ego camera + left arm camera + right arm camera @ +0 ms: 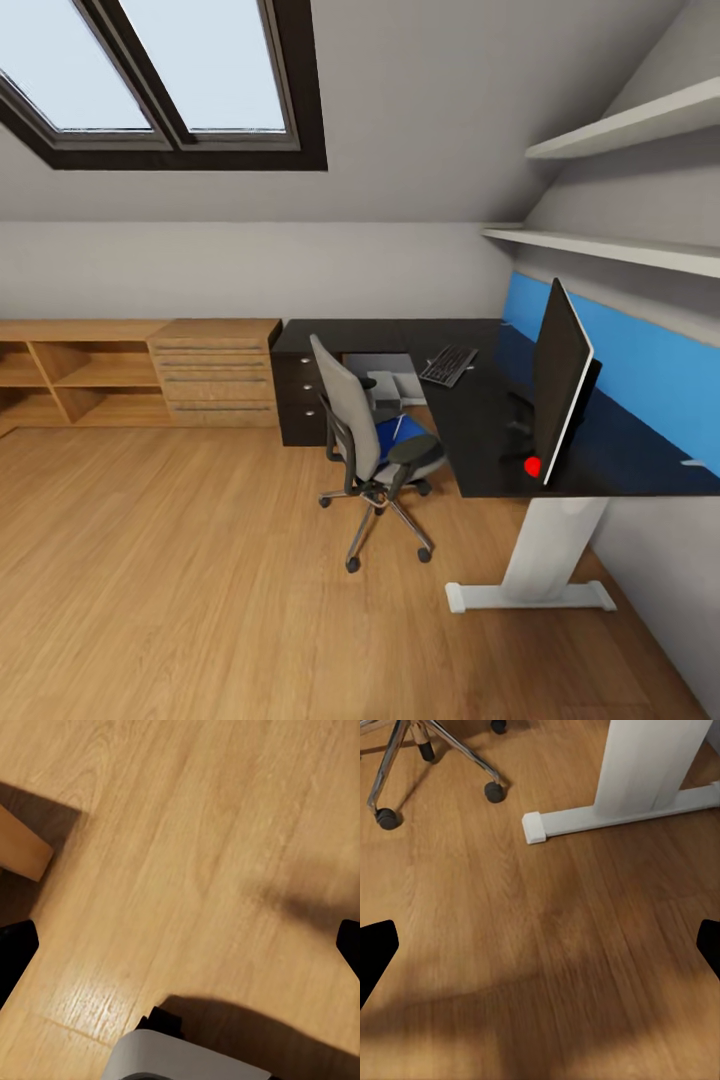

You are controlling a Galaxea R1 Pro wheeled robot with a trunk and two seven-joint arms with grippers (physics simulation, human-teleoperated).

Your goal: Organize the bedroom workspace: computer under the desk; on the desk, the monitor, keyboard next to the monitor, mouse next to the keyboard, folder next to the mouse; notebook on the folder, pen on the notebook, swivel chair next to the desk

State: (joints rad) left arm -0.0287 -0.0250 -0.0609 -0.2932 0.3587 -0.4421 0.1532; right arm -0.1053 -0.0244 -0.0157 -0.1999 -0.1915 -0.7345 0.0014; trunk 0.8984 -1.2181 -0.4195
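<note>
A black L-shaped desk stands along the blue-panelled right wall. On it a thin black monitor stands edge-on, with a red dot at its foot near the front edge. A black keyboard lies farther back on the desk. A grey swivel chair sits at the desk's inner corner with a blue folder on its seat. Behind the chair, a pale computer case rests under the desk. My left gripper and right gripper hang open over the wooden floor, both empty.
A low wooden shelf unit and a wooden drawer chest line the back wall, beside dark desk drawers. The desk's white leg and foot and the chair's casters are close to my right gripper. Open floor lies to the left.
</note>
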